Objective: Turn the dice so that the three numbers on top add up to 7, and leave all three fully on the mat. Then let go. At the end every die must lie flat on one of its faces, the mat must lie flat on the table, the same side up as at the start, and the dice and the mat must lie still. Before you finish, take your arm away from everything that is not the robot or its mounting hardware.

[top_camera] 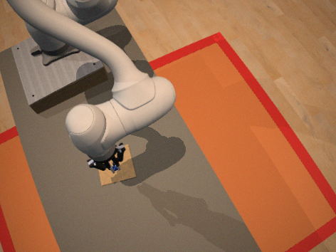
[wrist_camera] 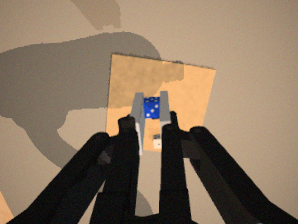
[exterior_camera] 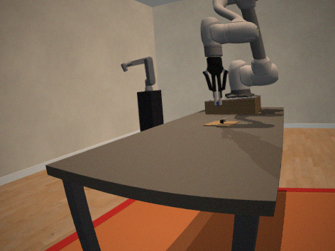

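The robot arm (top_camera: 107, 60) is smooth, fat and creamy white, with round joints. Its end effector (exterior_camera: 216, 103) is black with thin bars and pale grey fingertips.

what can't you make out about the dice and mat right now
- Blue die: its pips are too blurred in the wrist view, and the jaws cover its sides.
- White die: only a sliver shows between the fingers.
- Black die: a speck in the exterior view.
- Mat: the arm hides part of it from above.

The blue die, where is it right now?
The blue die is pinched between the gripper's fingertips, held in the air above the tan mat; the exterior view shows it well clear of the table.
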You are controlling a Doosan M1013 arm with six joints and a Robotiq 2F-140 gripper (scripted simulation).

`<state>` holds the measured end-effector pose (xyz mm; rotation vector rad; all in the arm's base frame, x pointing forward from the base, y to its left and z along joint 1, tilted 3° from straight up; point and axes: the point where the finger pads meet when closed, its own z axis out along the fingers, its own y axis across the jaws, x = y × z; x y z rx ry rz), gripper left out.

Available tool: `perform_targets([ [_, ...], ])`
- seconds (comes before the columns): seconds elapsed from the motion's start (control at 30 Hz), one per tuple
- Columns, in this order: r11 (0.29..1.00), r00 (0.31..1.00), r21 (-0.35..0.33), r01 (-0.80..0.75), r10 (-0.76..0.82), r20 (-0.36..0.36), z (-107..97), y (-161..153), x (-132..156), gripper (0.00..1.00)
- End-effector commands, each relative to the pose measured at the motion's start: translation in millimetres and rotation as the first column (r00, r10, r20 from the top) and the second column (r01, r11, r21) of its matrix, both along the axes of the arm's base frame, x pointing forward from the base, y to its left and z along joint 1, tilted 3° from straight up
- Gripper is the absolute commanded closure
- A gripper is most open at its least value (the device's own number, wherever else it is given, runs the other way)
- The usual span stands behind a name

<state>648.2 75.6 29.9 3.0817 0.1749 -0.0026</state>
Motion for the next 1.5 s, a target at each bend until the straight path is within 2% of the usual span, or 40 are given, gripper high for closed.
perform_targets([
  [0.0,1.000,1.000,0.000,0.000,0.000,0.000,-5,0,0,0.93],
  [0.43,1.000,1.000,0.000,0.000,0.000,0.000,-63,-3,0,0.93],
  [0.5,1.000,1.000,0.000,0.000,0.000,0.000,-63,-3,0,0.93],
  [0.73,1.000,1.000,0.000,0.000,0.000,0.000,-85,-5,1,0.93],
  [1.47,1.000,1.000,0.000,0.000,0.000,0.000,-90,-5,1,0.93],
])
